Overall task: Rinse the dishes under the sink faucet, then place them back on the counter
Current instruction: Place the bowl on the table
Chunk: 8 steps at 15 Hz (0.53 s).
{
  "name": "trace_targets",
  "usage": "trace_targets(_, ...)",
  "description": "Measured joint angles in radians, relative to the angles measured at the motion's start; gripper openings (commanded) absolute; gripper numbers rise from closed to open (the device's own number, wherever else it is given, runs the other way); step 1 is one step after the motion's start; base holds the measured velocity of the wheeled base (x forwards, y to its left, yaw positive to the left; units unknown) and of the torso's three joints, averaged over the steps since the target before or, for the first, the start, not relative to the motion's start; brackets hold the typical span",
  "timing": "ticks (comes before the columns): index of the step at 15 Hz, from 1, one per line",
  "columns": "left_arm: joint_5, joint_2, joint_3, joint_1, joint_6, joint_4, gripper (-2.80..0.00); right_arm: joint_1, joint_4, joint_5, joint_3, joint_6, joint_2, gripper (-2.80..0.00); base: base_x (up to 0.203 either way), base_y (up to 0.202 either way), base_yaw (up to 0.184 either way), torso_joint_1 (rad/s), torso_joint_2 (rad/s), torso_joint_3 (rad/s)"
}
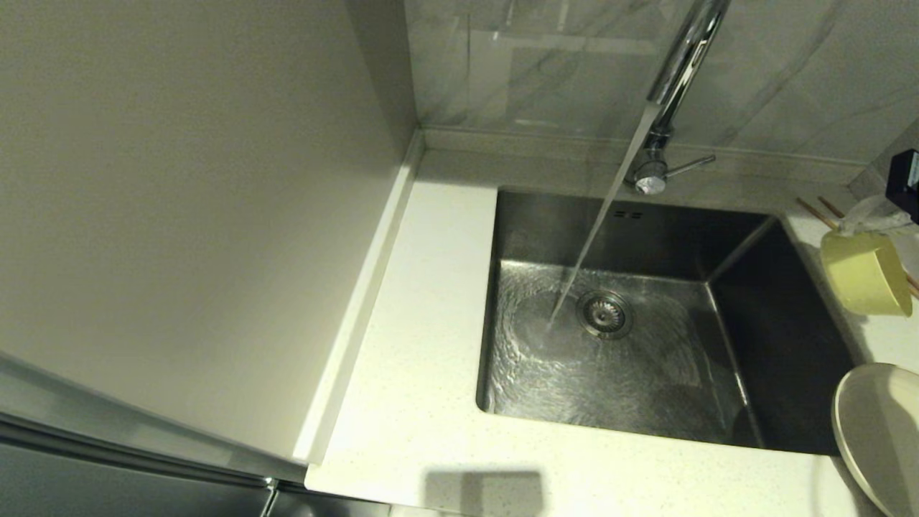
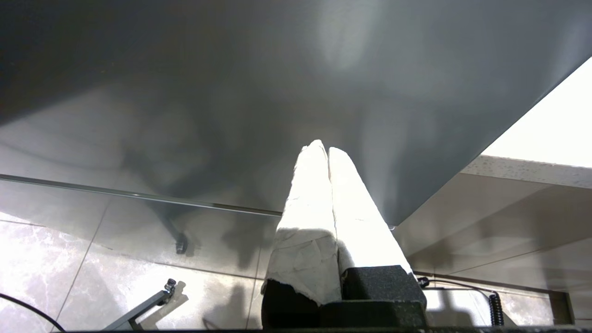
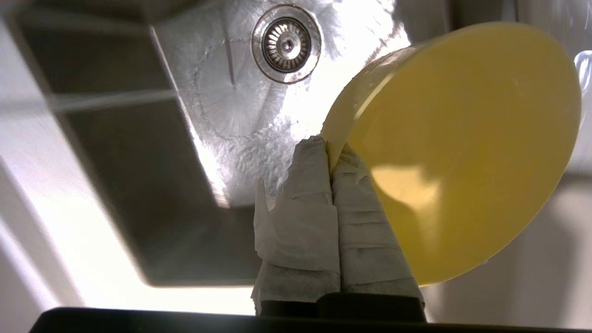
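Water runs from the chrome faucet (image 1: 678,79) into the steel sink (image 1: 775,323), landing just left of the drain strainer (image 1: 605,314). My right gripper (image 3: 330,148) is shut on the rim of the pale-yellow bowl (image 3: 462,148), with one wrapped finger on each side of its wall. The bowl (image 1: 865,273) hangs tilted on its side over the sink's right edge, away from the stream. On the counter (image 1: 416,359), the cream plate (image 1: 879,431) lies at the near right and the brown chopsticks (image 1: 815,210) at the far right. My left gripper (image 2: 322,148) is shut and empty, parked low.
A plain beige panel (image 1: 179,215) walls off the counter's left side. Marble tiles rise behind the faucet, whose lever rod (image 1: 689,166) points right. In front of the left gripper are a dark cabinet face (image 2: 231,92) and the floor tiles.
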Motion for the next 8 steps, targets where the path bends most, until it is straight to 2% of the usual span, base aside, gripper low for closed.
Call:
trace_targets(2, 0.0, 0.0, 0.0, 0.0, -0.001, 0.0, -2.8, 0.012, -0.005, -0.042, 0.011, -0.173, -0.001, -2.8, 0.0, 0.0, 0.0, 0.0, 0.0, 0.0)
trace_targets(4, 0.0, 0.0, 0.0, 0.0, 0.0, 0.0, -2.8, 0.01, -0.005, -0.124, 0.065, -0.39, -0.005, -2.8, 0.0, 0.0, 0.0, 0.0, 0.0, 0.0)
trace_targets(6, 0.0, 0.0, 0.0, 0.0, 0.0, 0.0, -2.8, -0.003, -0.008, -0.217, 0.104, -0.569, -0.009, -2.8, 0.0, 0.0, 0.0, 0.0, 0.0, 0.0)
trace_targets(7, 0.0, 0.0, 0.0, 0.0, 0.0, 0.0, -2.8, -0.007, -0.009, -0.238, 0.115, -0.625, -0.006, -2.8, 0.0, 0.0, 0.0, 0.0, 0.0, 0.0)
trace_targets(8, 0.0, 0.0, 0.0, 0.0, 0.0, 0.0, -2.8, -0.01, -0.013, -0.246, 0.12, -0.649, -0.001, -2.8, 0.0, 0.0, 0.0, 0.0, 0.0, 0.0)
